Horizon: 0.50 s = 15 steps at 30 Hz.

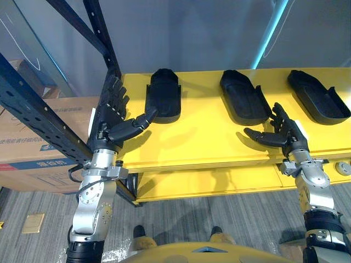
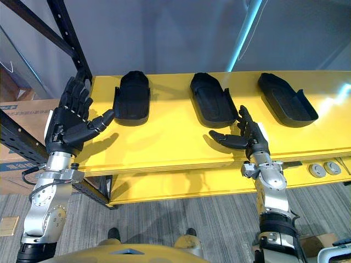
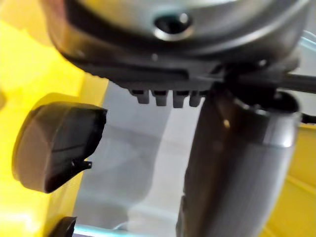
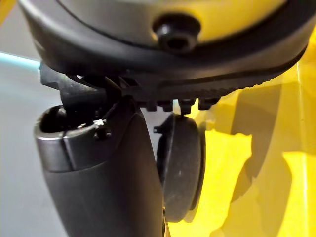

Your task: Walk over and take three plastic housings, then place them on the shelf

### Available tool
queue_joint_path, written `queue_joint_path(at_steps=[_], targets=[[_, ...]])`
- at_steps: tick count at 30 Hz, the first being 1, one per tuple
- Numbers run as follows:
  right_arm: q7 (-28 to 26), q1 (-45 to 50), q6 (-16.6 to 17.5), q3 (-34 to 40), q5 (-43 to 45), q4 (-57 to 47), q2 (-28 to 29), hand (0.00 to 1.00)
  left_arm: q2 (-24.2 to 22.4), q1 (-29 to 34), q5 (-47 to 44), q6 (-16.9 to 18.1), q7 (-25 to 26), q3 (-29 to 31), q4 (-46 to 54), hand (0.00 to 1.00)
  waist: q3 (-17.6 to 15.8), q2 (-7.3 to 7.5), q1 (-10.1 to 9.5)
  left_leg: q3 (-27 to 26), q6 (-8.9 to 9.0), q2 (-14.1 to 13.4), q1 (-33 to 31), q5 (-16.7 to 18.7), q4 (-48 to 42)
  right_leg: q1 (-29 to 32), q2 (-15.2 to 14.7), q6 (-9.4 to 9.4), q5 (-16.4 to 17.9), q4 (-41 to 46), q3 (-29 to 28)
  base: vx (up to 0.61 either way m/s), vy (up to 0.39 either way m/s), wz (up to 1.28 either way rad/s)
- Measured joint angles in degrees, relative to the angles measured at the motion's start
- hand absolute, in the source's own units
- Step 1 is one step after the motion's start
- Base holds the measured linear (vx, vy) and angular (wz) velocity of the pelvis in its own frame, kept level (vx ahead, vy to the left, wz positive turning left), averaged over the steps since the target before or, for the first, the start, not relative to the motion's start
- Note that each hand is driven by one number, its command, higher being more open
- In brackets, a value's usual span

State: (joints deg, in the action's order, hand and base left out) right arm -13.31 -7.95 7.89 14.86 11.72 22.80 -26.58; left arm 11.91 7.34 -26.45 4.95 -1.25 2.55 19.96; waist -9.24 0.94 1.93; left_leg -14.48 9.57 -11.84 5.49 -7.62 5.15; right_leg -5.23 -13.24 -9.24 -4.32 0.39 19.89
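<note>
Three black plastic housings lie in a row on the yellow shelf (image 1: pixel 192 137): a left housing (image 1: pixel 163 93), a middle housing (image 1: pixel 244 96) and a right housing (image 1: pixel 319 96). My left hand (image 1: pixel 112 118) is raised at the shelf's left end, open, fingers straight, thumb tip close to the left housing's near end. My right hand (image 1: pixel 282 134) hovers open over the shelf's front, just before the middle housing's near right corner. Neither hand holds anything. The left housing (image 3: pixel 54 145) shows past my left hand in its wrist view, and the middle housing (image 4: pixel 180 165) in the right wrist view.
A dark blue perforated rack upright (image 1: pixel 38 118) and a diagonal brace (image 1: pixel 101 35) stand at the shelf's left end. Cardboard boxes (image 1: pixel 33 148) sit behind the rack on the left. A lower yellow shelf (image 1: pixel 219 181) lies beneath. Grey carpet floor (image 1: pixel 230 219) is below.
</note>
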Motion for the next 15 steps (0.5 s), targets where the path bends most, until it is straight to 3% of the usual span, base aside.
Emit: queue_joint_path(at_steps=[5,11,15], targets=[[1.82,0.04,0.1,-0.34,-0.05,-0.01,0.0,1.0,0.02,0.0,0.0,0.0,-0.16,-0.94,-0.86,1.0,-0.02,0.04,-0.02,-0.11,0.0,0.0,0.05,0.0,0.0,0.01,0.0,-0.04,-0.05,0.0,-0.12,0.0,0.0,0.0],[9.72,0.35,1.38,-0.1,-1.58,-1.48,0.01,1.0,0.02,0.04,0.0,-0.01,-0.19,-2.78,-1.97,1.0,-0.01,0.02,0.01,-0.28,0.05,0.0,0.0,0.04,0.0,0.05,0.0,-0.06,-0.06,-0.02,-0.22,0.0,0.001,-0.01],[14.45,1.81,2.6,1.94,-4.85,-8.57,0.06,1.0,0.0,0.04,0.01,-0.01,-0.32,-2.79,-1.92,1.0,0.02,-0.05,0.17,-0.78,0.14,-0.01,0.01,0.2,0.0,0.14,0.03,-0.29,-0.17,-0.38,-0.61,0.0,0.007,-0.04]])
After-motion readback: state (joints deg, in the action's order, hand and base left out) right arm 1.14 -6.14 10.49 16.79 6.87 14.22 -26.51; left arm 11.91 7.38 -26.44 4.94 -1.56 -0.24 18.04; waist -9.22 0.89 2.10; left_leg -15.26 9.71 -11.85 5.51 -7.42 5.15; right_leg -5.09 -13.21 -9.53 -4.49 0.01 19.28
